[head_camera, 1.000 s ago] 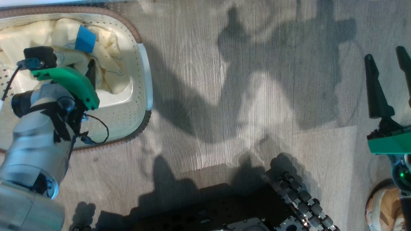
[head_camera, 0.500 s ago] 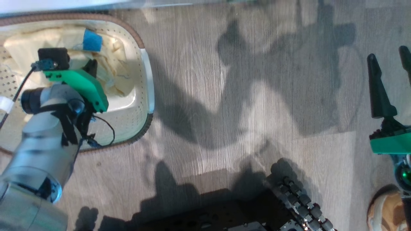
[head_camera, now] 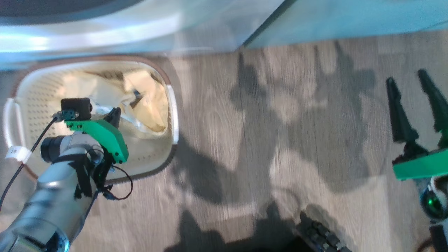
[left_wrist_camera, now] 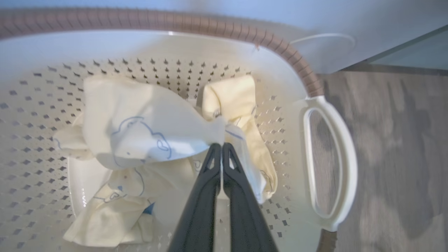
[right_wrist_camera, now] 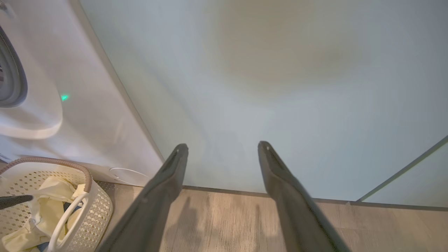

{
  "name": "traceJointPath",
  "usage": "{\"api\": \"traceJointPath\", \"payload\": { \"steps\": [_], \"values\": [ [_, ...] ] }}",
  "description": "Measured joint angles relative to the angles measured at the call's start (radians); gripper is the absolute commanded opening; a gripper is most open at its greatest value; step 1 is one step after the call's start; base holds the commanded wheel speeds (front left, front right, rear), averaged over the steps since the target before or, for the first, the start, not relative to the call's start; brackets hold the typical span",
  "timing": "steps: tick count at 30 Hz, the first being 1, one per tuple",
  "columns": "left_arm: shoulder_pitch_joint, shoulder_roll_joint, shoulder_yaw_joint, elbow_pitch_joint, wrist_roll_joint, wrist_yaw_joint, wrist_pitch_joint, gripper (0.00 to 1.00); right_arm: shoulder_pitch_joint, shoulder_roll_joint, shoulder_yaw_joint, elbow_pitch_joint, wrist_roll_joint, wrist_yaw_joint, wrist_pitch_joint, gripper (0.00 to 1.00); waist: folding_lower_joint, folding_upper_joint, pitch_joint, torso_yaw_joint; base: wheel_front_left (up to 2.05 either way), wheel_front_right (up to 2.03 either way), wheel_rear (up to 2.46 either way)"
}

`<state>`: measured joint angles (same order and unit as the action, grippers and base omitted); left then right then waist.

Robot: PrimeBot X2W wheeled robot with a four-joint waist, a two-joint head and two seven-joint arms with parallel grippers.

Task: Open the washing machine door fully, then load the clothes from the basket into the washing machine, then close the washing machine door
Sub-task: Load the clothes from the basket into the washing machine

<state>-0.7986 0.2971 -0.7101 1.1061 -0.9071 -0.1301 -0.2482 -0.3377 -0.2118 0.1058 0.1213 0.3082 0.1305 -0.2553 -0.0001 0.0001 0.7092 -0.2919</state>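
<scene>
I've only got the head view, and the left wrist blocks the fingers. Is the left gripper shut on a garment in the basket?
Observer: Yes. The left wrist view shows the left gripper shut, pinching a fold of a bear-print garment.
Operator: Anything else underneath?
Observer: More pale yellow clothes lie on the basket floor, one beside a blue tag.
Operator: Where does the right gripper point?
Observer: At a pale teal cabinet panel, per its wrist view.

Grey wood floor [head_camera: 273,115], pale teal cabinet panel [right_wrist_camera: 266,77]
</scene>
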Motion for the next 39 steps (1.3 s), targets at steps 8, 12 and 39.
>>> {"api": "traceJointPath", "payload": {
  "steps": [8,12,39],
  "values": [
    [0.137,0.029,0.128,-0.161,0.096,0.000,-0.002,0.00,0.060,0.016,0.006,0.033,0.008,0.000,0.000,1.00,0.0000,0.0000,-0.139,0.030,0.00,0.00,0.00],
    [0.232,0.029,0.199,-0.236,0.157,0.000,-0.003,0.00,0.088,0.022,0.013,0.043,0.008,0.000,0.000,1.00,-0.0001,0.0000,-0.211,0.045,0.00,0.00,0.00],
    [0.618,0.026,0.587,-0.738,0.428,0.000,-0.003,0.00,0.309,0.056,-0.044,0.065,0.008,0.000,0.000,1.00,0.0000,0.0000,-0.557,0.133,0.00,0.00,0.00]
  ]
}}
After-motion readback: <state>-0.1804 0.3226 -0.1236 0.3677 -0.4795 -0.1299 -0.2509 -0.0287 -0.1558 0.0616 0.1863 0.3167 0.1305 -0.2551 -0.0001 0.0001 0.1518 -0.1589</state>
